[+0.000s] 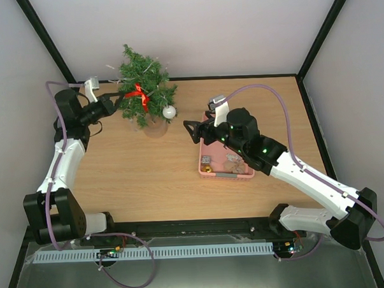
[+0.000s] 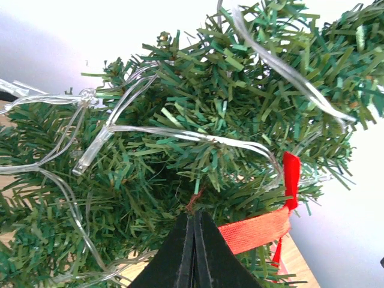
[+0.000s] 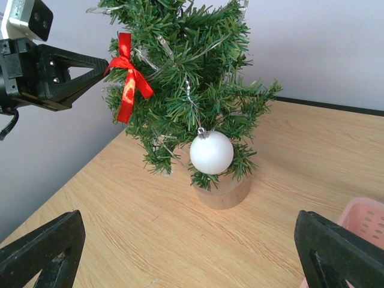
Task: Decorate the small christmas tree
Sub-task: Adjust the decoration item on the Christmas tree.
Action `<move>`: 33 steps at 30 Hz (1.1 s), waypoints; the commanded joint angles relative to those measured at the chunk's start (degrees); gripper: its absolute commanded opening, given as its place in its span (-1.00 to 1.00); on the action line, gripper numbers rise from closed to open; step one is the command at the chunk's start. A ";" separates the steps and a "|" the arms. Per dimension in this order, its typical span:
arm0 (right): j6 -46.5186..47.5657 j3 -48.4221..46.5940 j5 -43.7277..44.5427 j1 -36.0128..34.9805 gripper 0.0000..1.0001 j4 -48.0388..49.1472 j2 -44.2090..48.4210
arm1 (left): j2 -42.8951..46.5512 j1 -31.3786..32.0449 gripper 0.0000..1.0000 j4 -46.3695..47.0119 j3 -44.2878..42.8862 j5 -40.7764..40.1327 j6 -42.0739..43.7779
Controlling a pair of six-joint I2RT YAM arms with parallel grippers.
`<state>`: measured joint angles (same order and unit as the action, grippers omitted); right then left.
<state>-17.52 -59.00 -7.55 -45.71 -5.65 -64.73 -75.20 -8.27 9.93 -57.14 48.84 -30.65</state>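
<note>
The small christmas tree (image 1: pixel 145 88) stands at the table's back left on a round wooden base (image 3: pixel 225 195). A red ribbon bow (image 3: pixel 128 78) and a white ball (image 3: pixel 211 152) hang on it. A clear light string (image 2: pixel 180 135) winds through its branches (image 2: pixel 210 120). My left gripper (image 1: pixel 120 96) is shut, its tips (image 2: pixel 194 213) pressed into the needles just left of the bow (image 2: pixel 258 231); a thin brown thread shows at the tips. My right gripper (image 1: pixel 193 131) is open and holds nothing, hovering right of the tree above the basket's far end.
A pink plastic basket (image 1: pixel 201 163) with a few small ornaments sits mid-table under my right arm; its corner (image 3: pixel 366 219) shows in the right wrist view. White walls close in behind and left of the tree.
</note>
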 commanded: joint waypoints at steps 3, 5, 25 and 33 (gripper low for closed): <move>0.27 0.71 -0.09 0.31 0.86 1.84 0.34 | 1.21 0.28 -0.95 -3.06 0.03 -2.34 3.99; -0.05 0.66 -0.44 0.25 0.84 2.25 0.31 | 1.30 0.27 -0.95 -3.73 0.02 -3.13 4.59; 0.52 -0.26 -2.15 0.25 0.79 0.79 0.54 | 3.57 5.71 -0.19 -25.13 -18.31 -9.31 22.78; 0.34 0.89 -1.68 0.19 0.79 1.36 2.37 | -2.09 11.68 -0.24 -32.67 -24.99 -14.11 27.48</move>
<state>-17.37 -58.63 -9.52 -45.71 -5.26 -64.31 -75.18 1.83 -16.95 -80.16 37.87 -6.94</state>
